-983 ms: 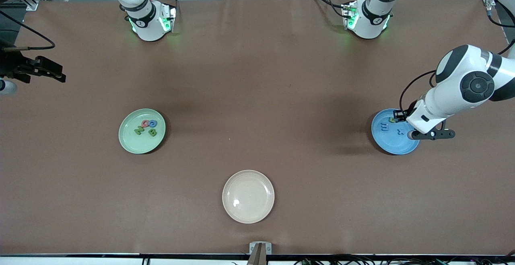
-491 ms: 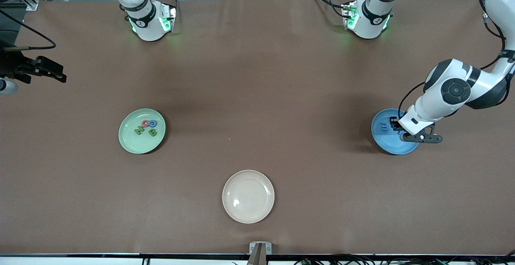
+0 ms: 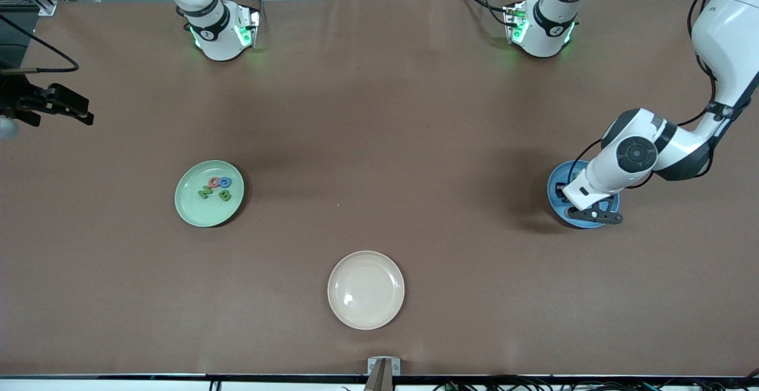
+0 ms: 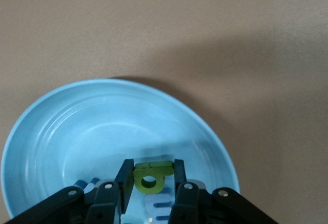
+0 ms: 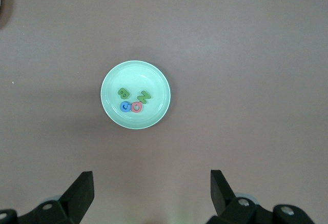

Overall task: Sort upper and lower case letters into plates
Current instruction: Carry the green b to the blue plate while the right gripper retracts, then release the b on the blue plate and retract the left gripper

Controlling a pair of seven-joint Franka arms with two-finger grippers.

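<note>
Left wrist view showed the left gripper (image 4: 150,175) clamped on green b (image 4: 149,175) over the blue plate (image 4: 66,131); right gripper (image 5: 151,193) waited, jaws spread.

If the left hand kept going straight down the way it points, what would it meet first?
Most likely the floor of the sky blue plate. The left hand, shut on the green b, points down into it, with a blue letter just under the fingers; how much gap remains is unclear.

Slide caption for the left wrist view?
Left gripper holds the green b over the sky blue plate.
</note>
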